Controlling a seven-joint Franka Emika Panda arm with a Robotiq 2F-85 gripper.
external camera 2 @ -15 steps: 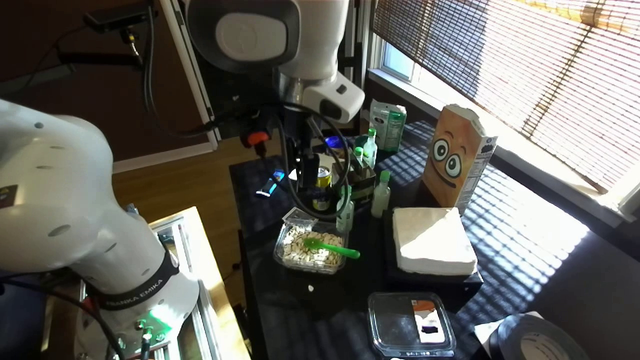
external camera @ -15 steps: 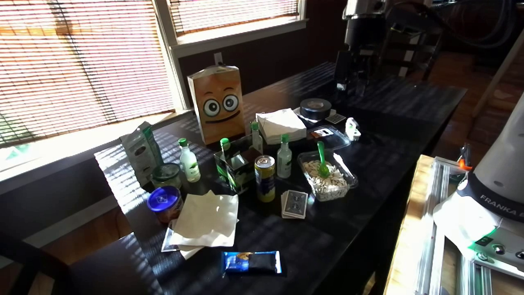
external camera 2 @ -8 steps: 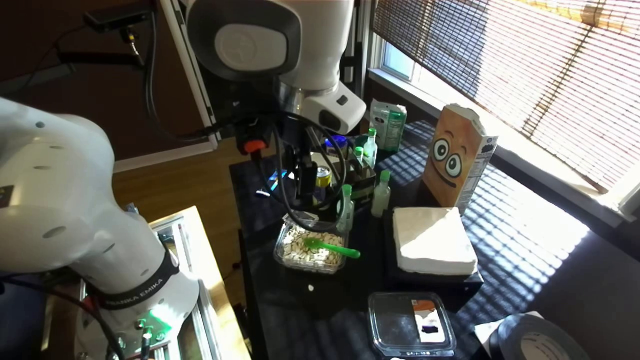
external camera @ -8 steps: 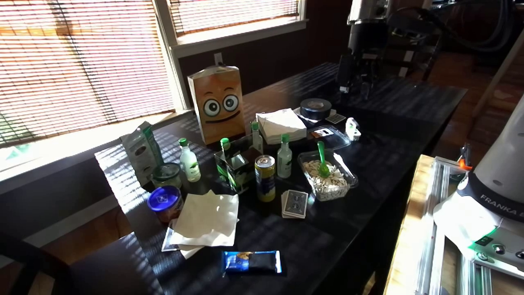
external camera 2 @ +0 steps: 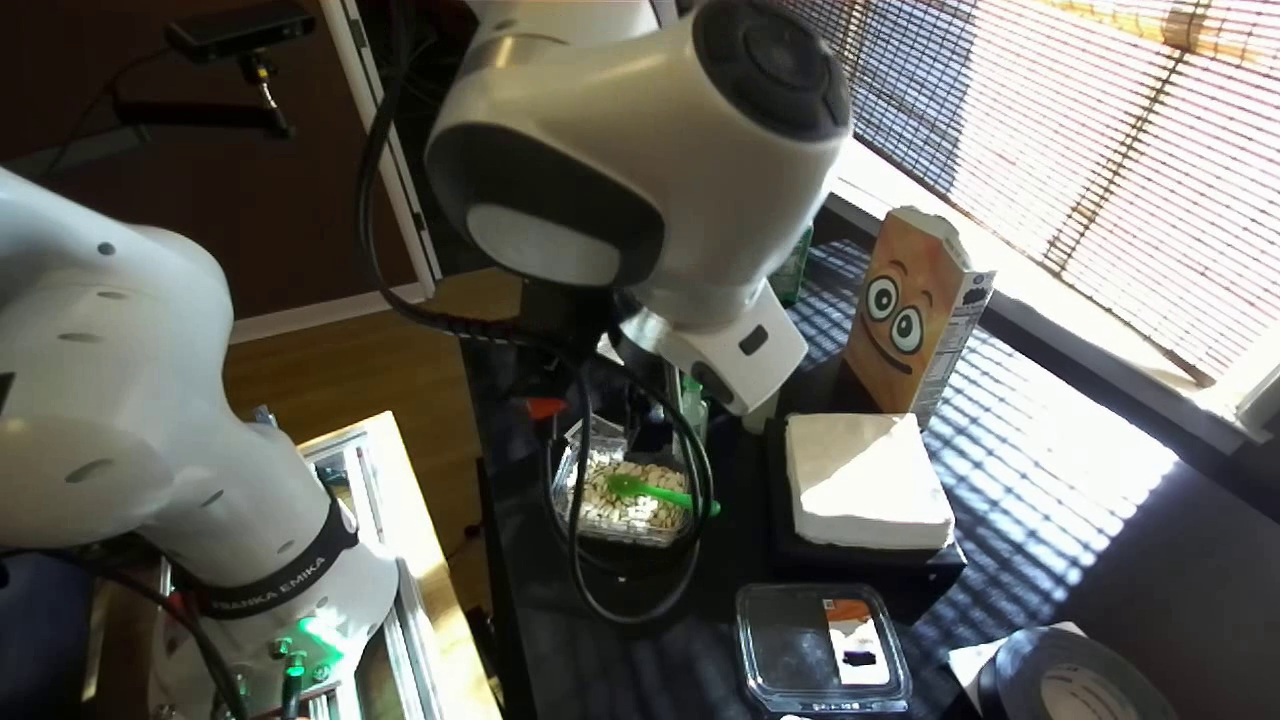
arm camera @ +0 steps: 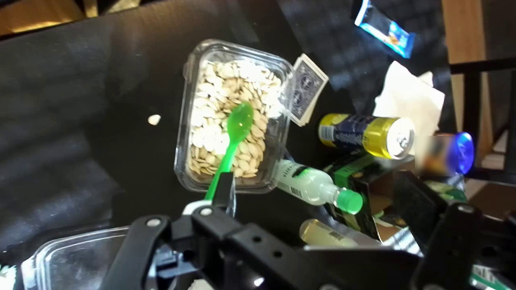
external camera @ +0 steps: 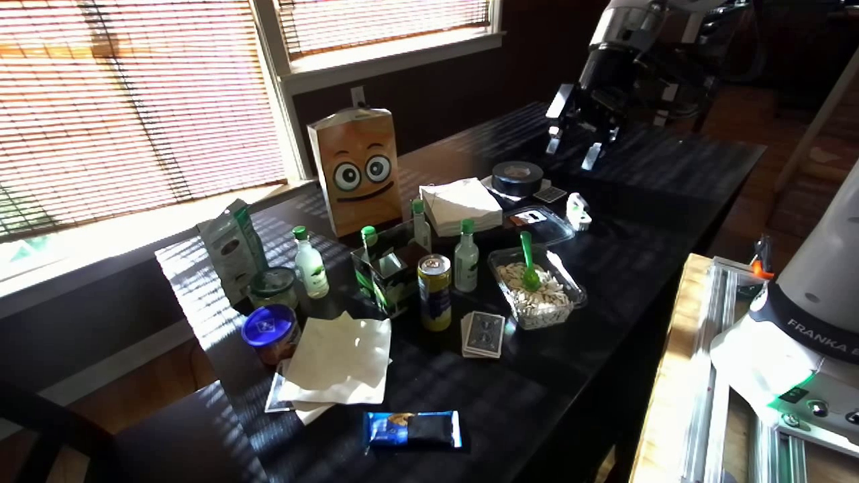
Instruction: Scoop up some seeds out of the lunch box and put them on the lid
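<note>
Table (external camera: 658, 194): dark, cond. of items logged below. Arm (external camera 2: 600, 140): white, arched over tbl. Carton (external camera: 359, 208) w/ cartoon face: upright on tbl, vis. in both exterior views. Gripper (external camera: 572, 149): hangs above tbl, fingers (external camera: 592, 156) spread wide. Lunch box (arm camera: 184, 129): clear plastic, open-topped, on tbl, well apart fr. gripper. Lid (external camera 2: 785, 640): clear, flat on tbl, label at one side, nr. lunch box. Seeds (arm camera: 209, 96): heaped in lunch box. Bottle (arm camera: 310, 183), green cap: upright, just beside lunch box. Spoon (arm camera: 240, 121), green: bowl on seeds, handle out past rim. Loose grain (arm camera: 154, 119), pale: on tbl, nr. lunch box.
</note>
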